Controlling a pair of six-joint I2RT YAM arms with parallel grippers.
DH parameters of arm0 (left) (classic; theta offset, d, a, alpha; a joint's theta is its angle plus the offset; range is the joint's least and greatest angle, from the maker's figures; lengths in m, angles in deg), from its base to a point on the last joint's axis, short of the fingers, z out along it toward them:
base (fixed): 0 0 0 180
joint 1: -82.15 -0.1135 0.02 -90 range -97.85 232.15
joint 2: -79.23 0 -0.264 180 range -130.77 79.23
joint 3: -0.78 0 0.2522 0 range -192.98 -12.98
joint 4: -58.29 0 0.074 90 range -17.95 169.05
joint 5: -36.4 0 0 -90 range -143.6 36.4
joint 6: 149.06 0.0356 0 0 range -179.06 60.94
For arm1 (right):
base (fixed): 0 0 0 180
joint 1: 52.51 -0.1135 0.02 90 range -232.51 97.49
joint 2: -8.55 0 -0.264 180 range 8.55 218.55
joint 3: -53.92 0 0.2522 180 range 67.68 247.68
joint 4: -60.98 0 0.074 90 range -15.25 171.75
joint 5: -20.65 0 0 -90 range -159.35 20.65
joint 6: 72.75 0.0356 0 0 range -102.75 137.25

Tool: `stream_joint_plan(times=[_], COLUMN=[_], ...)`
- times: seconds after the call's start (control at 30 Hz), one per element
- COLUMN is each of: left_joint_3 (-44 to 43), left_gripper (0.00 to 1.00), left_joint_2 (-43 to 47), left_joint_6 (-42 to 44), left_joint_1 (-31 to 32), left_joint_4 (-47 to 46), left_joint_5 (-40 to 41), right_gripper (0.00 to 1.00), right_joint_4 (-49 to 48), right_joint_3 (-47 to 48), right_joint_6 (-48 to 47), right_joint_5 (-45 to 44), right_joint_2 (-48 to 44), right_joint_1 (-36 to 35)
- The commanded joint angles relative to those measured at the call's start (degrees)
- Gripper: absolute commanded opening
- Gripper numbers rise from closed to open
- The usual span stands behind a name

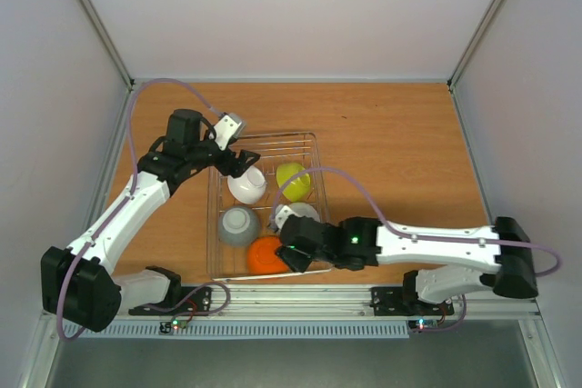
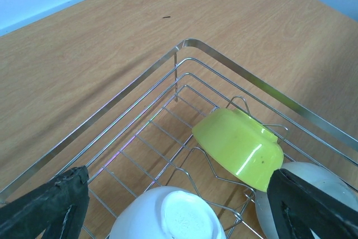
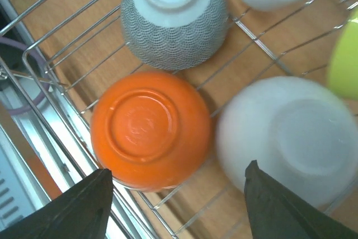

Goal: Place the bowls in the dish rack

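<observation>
Right gripper (image 3: 178, 197): fingers (image 3: 75, 208) stand apart with nothing between them, holding nothing. The orange bowl (image 3: 148, 130) sits directly below, base up, on the rack (image 1: 314, 147) floor by the near side wire. One fingertip is just beside its rim; cannot tell whether it touches. The near white bowl (image 3: 291, 138), base up and slightly blurred, is just beside the orange one. The grey bowl (image 3: 173, 18), base up, is next beyond the orange, close to it.

Left gripper (image 2: 179, 180): fingers (image 2: 50, 208) wide, empty. It hovers over the far-left part of the rack, above the far white bowl (image 2: 168, 216), which is base up. The yellow-green bowl (image 2: 238, 146) is tilted and leans on a raised wire loop in the far-right part. An edge of the near white bowl shows past the other finger.

Top view: all five bowls are inside the rack.
- Far row: white on the left, yellow-green on the right.
- Middle: grey on the left, white on the right.
- Near edge: orange.

The rack stands on the wooden table (image 1: 391, 152). The left arm reaches in from the left. The right arm lies along the rack's near side from the right.
</observation>
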Motion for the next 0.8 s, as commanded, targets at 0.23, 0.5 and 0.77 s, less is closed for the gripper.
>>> stream_joint_plan(times=[0.23, 0.5, 0.77], left_joint_3=[-0.8, -1.1, -1.2], left_gripper=[0.87, 0.87, 0.87], left_joint_2=[1.4, 0.7, 0.7], left_joint_6=[0.8, 0.6, 0.6], left_joint_1=[-0.7, -0.8, -0.8], left_joint_4=[-1.2, -1.0, -0.8], left_joint_5=[-0.2, -0.3, -0.2], right_gripper=[0.87, 0.97, 0.98], right_joint_4=[12.6, 37.4, 40.2], right_joint_3=[-4.6, -2.0, -2.9], right_joint_6=[15.1, 36.9, 40.2], right_joint_5=[-29.2, -41.4, -41.0], right_joint_2=[-17.4, -19.6, -20.3], right_joint_1=[0.1, 1.4, 1.5])
